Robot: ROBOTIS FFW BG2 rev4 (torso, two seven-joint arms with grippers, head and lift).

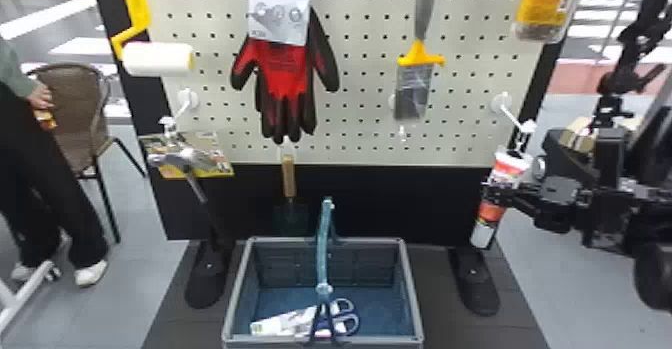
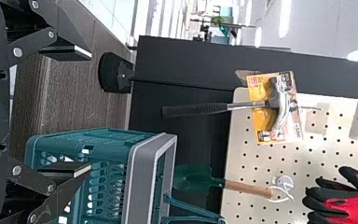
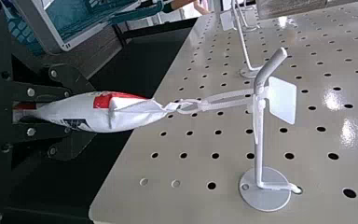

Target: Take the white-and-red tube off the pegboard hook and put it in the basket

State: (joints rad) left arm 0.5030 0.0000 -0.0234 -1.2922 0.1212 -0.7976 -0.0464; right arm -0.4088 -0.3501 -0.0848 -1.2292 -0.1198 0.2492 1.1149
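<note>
Two fingers of my right gripper pinch the white-and-red tube around its middle, with that arm coming in from the right edge of the head view. The tube hangs from the hook by a white loop, in front of the pegboard. My left gripper has its fingers spread apart. In the basket lie scissors with white packaging. A yellow label shows on a hanging pack.
</note>
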